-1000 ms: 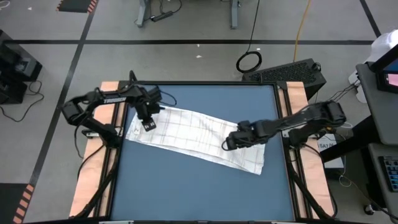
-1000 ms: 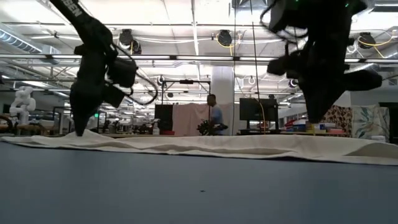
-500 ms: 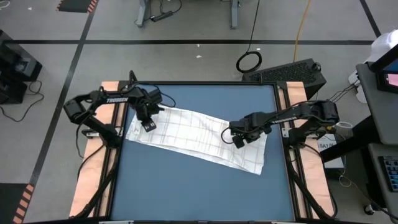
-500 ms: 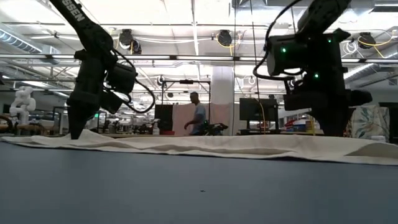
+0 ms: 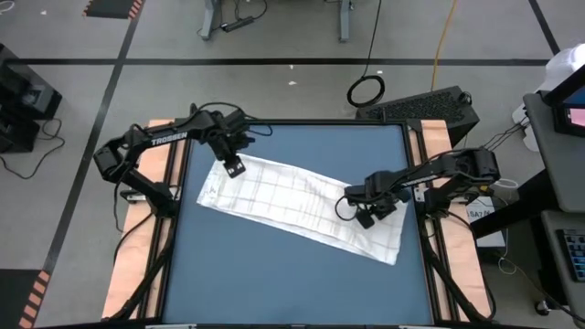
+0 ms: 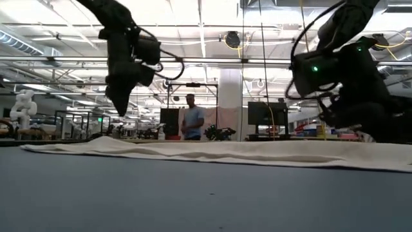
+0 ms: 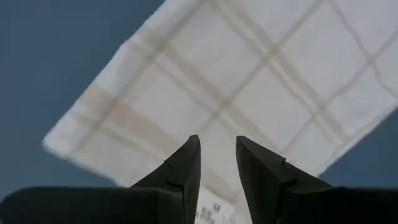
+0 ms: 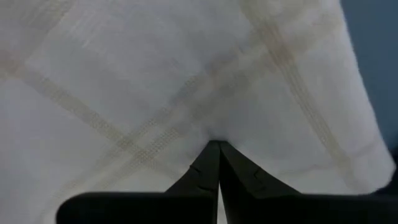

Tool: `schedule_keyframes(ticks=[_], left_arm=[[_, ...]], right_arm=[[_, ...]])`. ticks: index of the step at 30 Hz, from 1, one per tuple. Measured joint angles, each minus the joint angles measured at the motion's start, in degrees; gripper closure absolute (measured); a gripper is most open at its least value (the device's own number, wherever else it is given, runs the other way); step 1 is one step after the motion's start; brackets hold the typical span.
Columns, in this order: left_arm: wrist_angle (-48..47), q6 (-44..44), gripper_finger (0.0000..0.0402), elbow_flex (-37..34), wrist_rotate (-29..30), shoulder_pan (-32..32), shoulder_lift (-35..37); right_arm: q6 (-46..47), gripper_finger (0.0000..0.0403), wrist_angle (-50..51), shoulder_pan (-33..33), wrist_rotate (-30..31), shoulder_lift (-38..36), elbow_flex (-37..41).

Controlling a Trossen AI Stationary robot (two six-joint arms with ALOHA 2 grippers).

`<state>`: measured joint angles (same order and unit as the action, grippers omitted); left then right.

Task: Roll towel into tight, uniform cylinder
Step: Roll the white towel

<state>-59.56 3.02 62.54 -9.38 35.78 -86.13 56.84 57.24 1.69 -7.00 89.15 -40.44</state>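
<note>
The blue table (image 5: pixel 274 274) carries the towel (image 5: pixel 292 196) spread flat across its middle, unrolled; all rolling appears left. Left gripper (image 5: pixel 234 167) hovers slightly parted above its far-left corner; right gripper (image 5: pixel 370 212), fingers clenched, presses its right end.

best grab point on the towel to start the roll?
Probably a short end. The towel lies flat in a long diagonal strip, so rolling along its length starts there. The left tool hangs above the end on its own side, fingers slightly apart; come straight down and pinch that edge. The right tool is shut, pressing the cloth near the other end.
</note>
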Motion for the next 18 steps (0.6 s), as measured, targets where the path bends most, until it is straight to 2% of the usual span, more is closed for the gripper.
schedule_keyframes(ticks=[4,9,15,18], left_arm=[[-1.78,-6.40,0.0295,0.89,-0.07,-1.58,0.00],[-6.51,-15.08,0.0295,-1.17,-0.07,-3.35,0.00],[-7.78,-21.21,0.0295,-8.05,-1.16,-4.16,0.00],[-9.25,-25.88,0.0295,-11.19,-1.21,-4.18,0.15]], right_arm=[[-1.60,0.0403,1.93,-1.40,-1.50,0.12,0.42],[4.05,0.0403,1.96,-5.37,-4.89,0.10,1.23],[6.21,0.0403,1.95,-7.97,-6.91,-2.74,0.88],[7.27,0.0402,3.07,-8.71,-6.08,-5.90,0.87]])
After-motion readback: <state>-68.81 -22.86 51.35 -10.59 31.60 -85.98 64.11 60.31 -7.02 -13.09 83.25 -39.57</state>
